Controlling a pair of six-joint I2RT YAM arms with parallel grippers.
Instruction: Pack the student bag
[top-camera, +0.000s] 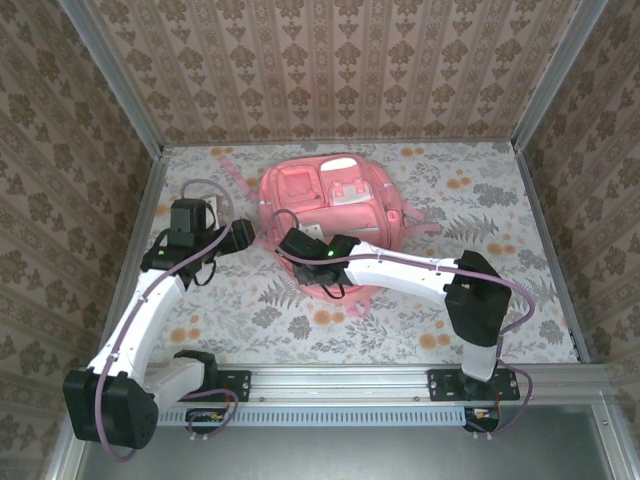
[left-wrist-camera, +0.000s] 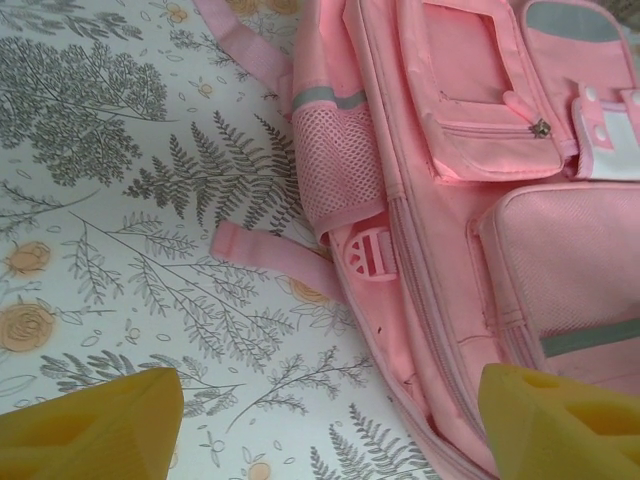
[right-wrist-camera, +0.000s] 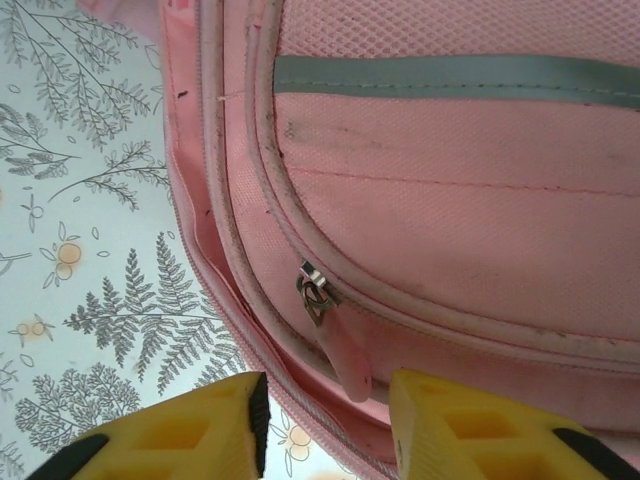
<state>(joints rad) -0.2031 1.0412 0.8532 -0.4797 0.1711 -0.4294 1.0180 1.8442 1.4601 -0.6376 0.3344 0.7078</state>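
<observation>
The student bag (top-camera: 335, 205) is a large pink backpack lying front side up in the middle of the table. My left gripper (top-camera: 246, 236) hovers at its left edge. In the left wrist view this gripper (left-wrist-camera: 330, 430) is open wide, one yellow finger over the tablecloth and the other over the bag's side seam (left-wrist-camera: 420, 300). My right gripper (top-camera: 296, 243) is over the bag's near left corner. Its fingers (right-wrist-camera: 328, 430) are open, on either side of a pink zipper pull (right-wrist-camera: 346, 357) that hangs from a metal slider (right-wrist-camera: 314, 290). They do not touch the pull.
A mesh side pocket (left-wrist-camera: 335, 165), a pink buckle (left-wrist-camera: 366, 256) and a loose pink strap (left-wrist-camera: 268, 256) lie on the bag's left side. The floral tablecloth (top-camera: 250, 300) is bare around the bag. Patterned walls (top-camera: 330, 70) enclose the table on three sides.
</observation>
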